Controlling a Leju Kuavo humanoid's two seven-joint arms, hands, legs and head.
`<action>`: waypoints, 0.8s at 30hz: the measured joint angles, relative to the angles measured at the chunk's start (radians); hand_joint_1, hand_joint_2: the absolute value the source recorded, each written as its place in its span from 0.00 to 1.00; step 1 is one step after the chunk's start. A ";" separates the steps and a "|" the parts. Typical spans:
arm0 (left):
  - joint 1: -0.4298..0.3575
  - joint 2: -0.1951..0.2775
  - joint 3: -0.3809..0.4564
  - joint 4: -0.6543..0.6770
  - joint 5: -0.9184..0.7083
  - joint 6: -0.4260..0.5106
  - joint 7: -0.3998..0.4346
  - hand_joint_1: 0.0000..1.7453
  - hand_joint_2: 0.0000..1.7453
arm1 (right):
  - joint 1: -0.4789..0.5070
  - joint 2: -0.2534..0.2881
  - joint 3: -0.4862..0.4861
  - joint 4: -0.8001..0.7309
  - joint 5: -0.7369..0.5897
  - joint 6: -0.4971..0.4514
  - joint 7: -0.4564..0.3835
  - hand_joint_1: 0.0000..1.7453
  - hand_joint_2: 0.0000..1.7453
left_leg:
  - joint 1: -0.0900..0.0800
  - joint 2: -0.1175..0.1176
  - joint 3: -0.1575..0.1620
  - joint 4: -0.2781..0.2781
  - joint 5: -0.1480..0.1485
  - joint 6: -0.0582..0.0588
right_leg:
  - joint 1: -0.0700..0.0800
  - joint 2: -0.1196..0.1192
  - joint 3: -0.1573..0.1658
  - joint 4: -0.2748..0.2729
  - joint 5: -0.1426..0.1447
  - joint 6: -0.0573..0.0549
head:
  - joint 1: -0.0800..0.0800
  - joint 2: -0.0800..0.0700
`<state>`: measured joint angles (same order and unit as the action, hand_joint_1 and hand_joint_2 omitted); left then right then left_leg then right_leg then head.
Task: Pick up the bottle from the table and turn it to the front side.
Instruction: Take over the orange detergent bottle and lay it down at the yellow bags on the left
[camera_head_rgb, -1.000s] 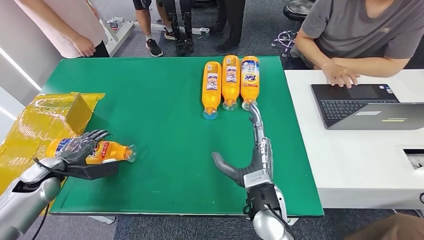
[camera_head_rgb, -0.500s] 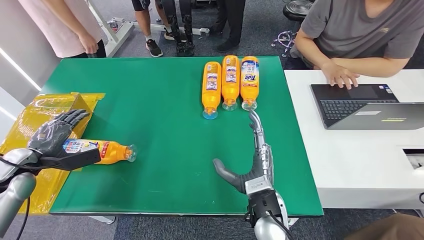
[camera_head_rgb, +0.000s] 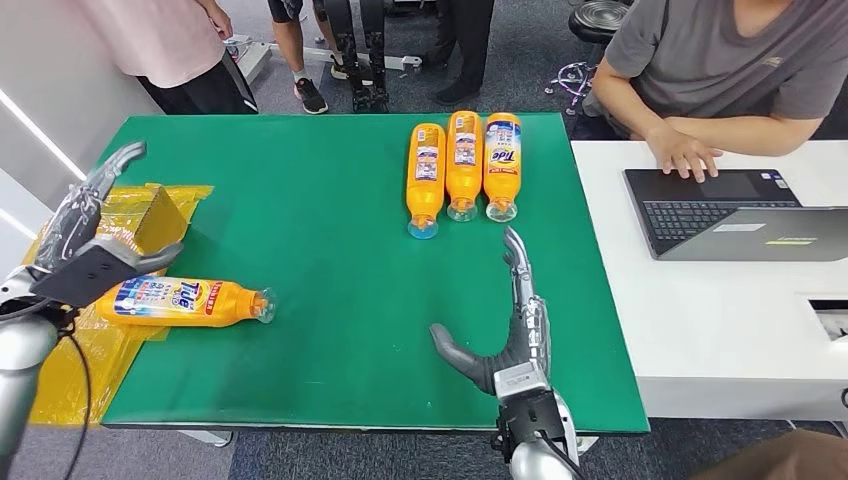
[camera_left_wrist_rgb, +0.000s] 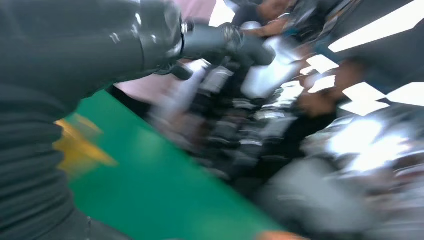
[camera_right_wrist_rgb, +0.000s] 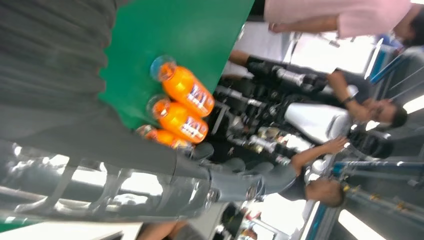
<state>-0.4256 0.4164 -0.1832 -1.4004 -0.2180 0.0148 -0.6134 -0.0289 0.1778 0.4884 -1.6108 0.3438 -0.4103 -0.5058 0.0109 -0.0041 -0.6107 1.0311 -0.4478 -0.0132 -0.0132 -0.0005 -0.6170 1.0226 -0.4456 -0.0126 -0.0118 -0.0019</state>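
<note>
An orange Tide bottle (camera_head_rgb: 185, 301) lies on its side at the left of the green table (camera_head_rgb: 330, 250), front label up, cap toward the middle. My left hand (camera_head_rgb: 85, 240) hovers raised just left of it, fingers spread and holding nothing; the left wrist view is blurred, with its dark fingers (camera_left_wrist_rgb: 220, 42) stretched out. My right hand (camera_head_rgb: 505, 325) rests flat and open on the table near the front edge, fingers pointing at a row of three orange bottles (camera_head_rgb: 462, 165) at the back, which also appear as orange bottles (camera_right_wrist_rgb: 182, 107) in the right wrist view.
A yellow plastic bag and box (camera_head_rgb: 95, 250) lie at the table's left edge. A white desk (camera_head_rgb: 720, 310) with a laptop (camera_head_rgb: 735, 210) stands to the right, where a person sits. Another person stands at the far left corner.
My left hand has lifted up and to the left. The bottle now lies with its front label showing. The right hand has hardly moved.
</note>
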 joint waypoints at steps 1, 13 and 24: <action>0.000 -0.008 0.000 0.000 0.008 -0.001 0.000 0.00 1.00 | 0.000 0.000 0.000 0.000 0.000 -0.002 0.000 0.00 1.00 | 0.000 0.000 0.000 0.000 0.000 0.000 | 0.000 0.000 0.000 0.000 0.000 0.000 | 0.000 0.000; 0.143 -0.410 -0.102 -0.105 0.428 0.173 -0.058 0.00 1.00 | -0.014 -0.032 0.026 0.000 -0.068 -0.095 -0.039 0.00 1.00 | 0.000 0.002 0.000 0.001 -0.003 0.005 | 0.000 0.002 0.000 -0.002 0.000 0.001 | 0.000 0.000; 0.157 -0.455 -0.126 -0.133 0.440 0.182 -0.058 0.00 1.00 | -0.016 -0.048 0.040 0.000 -0.069 -0.104 -0.039 0.00 1.00 | 0.000 0.002 0.000 0.001 -0.003 0.004 | 0.000 0.002 0.000 -0.001 0.000 0.001 | 0.000 0.000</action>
<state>-0.2688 -0.0384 -0.3092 -1.5336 0.2217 0.1968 -0.6714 -0.0452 0.1295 0.5281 -1.6110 0.2750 -0.5143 -0.5447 0.0111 -0.0017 -0.6109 1.0316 -0.4507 -0.0089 -0.0132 0.0013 -0.6170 1.0220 -0.4457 -0.0116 -0.0122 -0.0019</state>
